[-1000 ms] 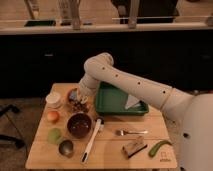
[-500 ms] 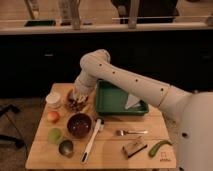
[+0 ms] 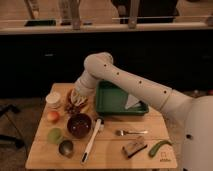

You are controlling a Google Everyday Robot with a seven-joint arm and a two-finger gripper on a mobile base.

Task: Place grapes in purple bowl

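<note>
A white arm (image 3: pixel 135 85) reaches from the right side of the view down to the back left part of the wooden table (image 3: pixel 150 150), where its claw (image 3: pixel 76 101) hangs well above a cluttered spot beside the green tray (image 3: pixel 117 100). Whether the claw is spread or closed, and whether it has hold of anything, cannot be told from here. The grapes (image 3: pixel 70 106) appear as a dark reddish patch right at the claw, though their outline is too blurred to say whether they lie on the table or are lifted. The purple bowl (image 3: pixel 79 125) stands just in front of that spot, upright, its dark inside showing. To its left sit an orange fruit (image 3: pixel 53 116) and a green fruit (image 3: pixel 54 135), with a small metal cup (image 3: pixel 66 148) near the front edge and a white cup (image 3: pixel 53 99) at the back left. A white-handled utensil (image 3: pixel 91 140) lies slanted just right of the bowl, a fork (image 3: pixel 131 132) further right, then a brownish block (image 3: pixel 134 147) and a green vegetable (image 3: pixel 159 147).
</note>
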